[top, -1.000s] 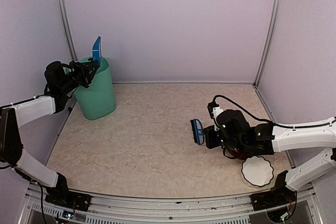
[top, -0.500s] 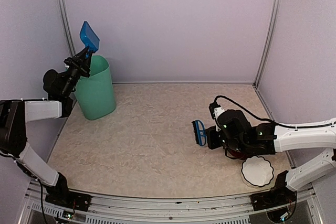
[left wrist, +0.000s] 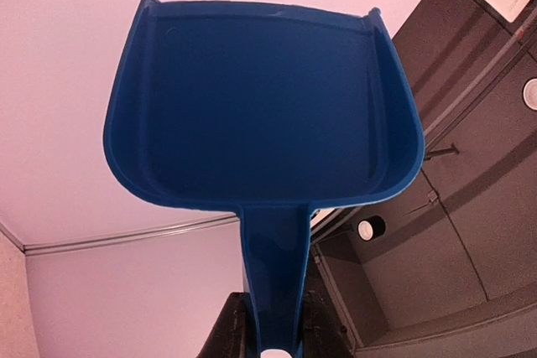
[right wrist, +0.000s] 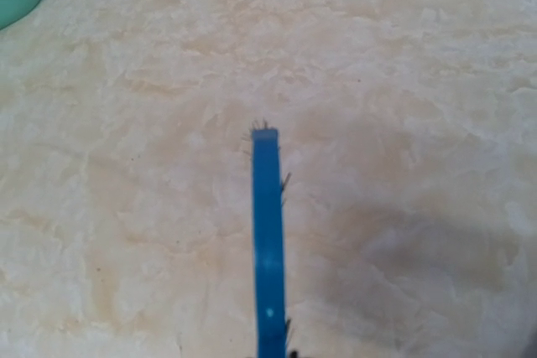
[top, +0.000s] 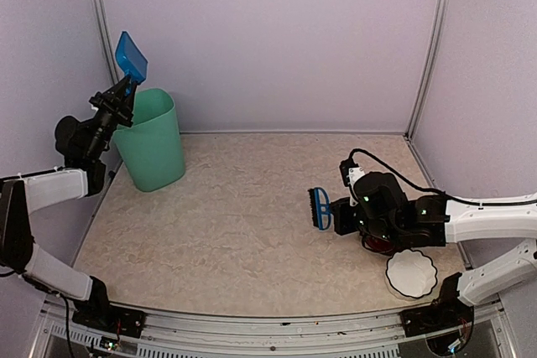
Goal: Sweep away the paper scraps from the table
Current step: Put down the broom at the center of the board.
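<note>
While the left tool (top: 122,91) is clutching the dustpan (top: 130,56) and the right tool (top: 336,211) the brush (top: 318,208), the counter (top: 235,232) is showing no paper scraps; seemingly done.

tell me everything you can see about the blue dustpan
The blue plastic dustpan is one glossy piece: a shallow scoop with raised side walls and a straight handle. It looks empty. The left end effector is shut on the handle, holding it with the scoop up, above the green plastic bin, not touching it.
</note>
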`<state>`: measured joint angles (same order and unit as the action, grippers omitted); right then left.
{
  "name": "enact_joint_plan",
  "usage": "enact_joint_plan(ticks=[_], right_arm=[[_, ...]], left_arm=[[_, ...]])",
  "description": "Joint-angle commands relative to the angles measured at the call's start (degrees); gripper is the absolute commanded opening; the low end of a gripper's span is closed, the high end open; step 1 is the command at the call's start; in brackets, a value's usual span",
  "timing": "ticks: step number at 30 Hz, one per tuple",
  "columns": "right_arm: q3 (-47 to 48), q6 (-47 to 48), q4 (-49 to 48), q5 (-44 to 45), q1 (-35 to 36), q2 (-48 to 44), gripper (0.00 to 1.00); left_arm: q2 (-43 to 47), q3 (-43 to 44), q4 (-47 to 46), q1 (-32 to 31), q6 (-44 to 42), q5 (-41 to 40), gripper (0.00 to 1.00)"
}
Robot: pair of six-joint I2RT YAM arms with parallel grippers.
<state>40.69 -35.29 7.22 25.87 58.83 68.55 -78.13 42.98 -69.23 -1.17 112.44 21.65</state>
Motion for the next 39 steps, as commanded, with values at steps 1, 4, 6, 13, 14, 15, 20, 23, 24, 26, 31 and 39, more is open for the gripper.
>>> enact_joint_plan(ticks=[1, 4, 6, 13, 14, 15, 20, 23, 24, 26, 31, 39], right_arm=[[0.0, -0.5, 0.3, 0.5, -0.4, -0.7, 0.00], [0.1, -0.1, -0.2, 0.6, -0.5, -1.0, 0.00], [0.2, 0.3, -0.6, 0.3, -0.5, -1.4, 0.00], [1.6, 3.4, -0.6, 1.6, -0.4, -2.0, 0.00], [1.6, 3.7, -0.9, 2.0, -0.4, -2.2, 0.00], [1.5, 3.9, -1.2, 2.2, -0.4, -2.4, 0.00], [0.4, 6.0, -5.1, 1.2, -0.5, -3.9, 0.00], [-1.9, 7.8, -10.7, -2.1, -0.7, -6.2, 0.00], [-2.7, 8.0, -12.4, -3.2, -0.9, -7.0, 0.00], [-4.1, 8.0, -15.1, -5.4, -1.5, -8.4, 0.00], [-7.7, 6.4, -20.6, -8.3, -2.5, -10.5, 0.00], [-13.7, -2.2, -29.5, -13.0, -4.0, -9.7, 0.00]], left_arm=[[-0.5, 4.0, 3.8, 0.8, -5.2, 8.7, 0.00], [-0.7, 5.0, 5.2, 0.4, -7.8, 12.8, 0.00], [0.7, 4.7, 7.8, 0.0, -10.8, 14.8, 0.00], [12.4, 8.0, 37.7, -1.0, -34.1, 17.3, 0.00], [14.1, 9.3, 43.9, -1.2, -38.8, 16.4, 0.00], [15.9, 10.4, 50.2, -1.4, -43.6, 14.8, 0.00], [23.5, 12.9, 71.7, -2.9, -59.0, 6.4, 0.00], [27.3, 12.5, 78.2, -5.4, -64.0, 2.7, 0.00], [28.2, 12.2, 80.3, -6.3, -65.4, 1.5, 0.00], [30.4, 11.4, 84.1, -8.7, -67.6, -1.6, 0.00], [34.5, 8.3, 90.7, -17.7, -69.5, -10.2, 0.00], [35.2, 1.3, 95.4, -32.2, -66.0, -23.4, 0.00]])
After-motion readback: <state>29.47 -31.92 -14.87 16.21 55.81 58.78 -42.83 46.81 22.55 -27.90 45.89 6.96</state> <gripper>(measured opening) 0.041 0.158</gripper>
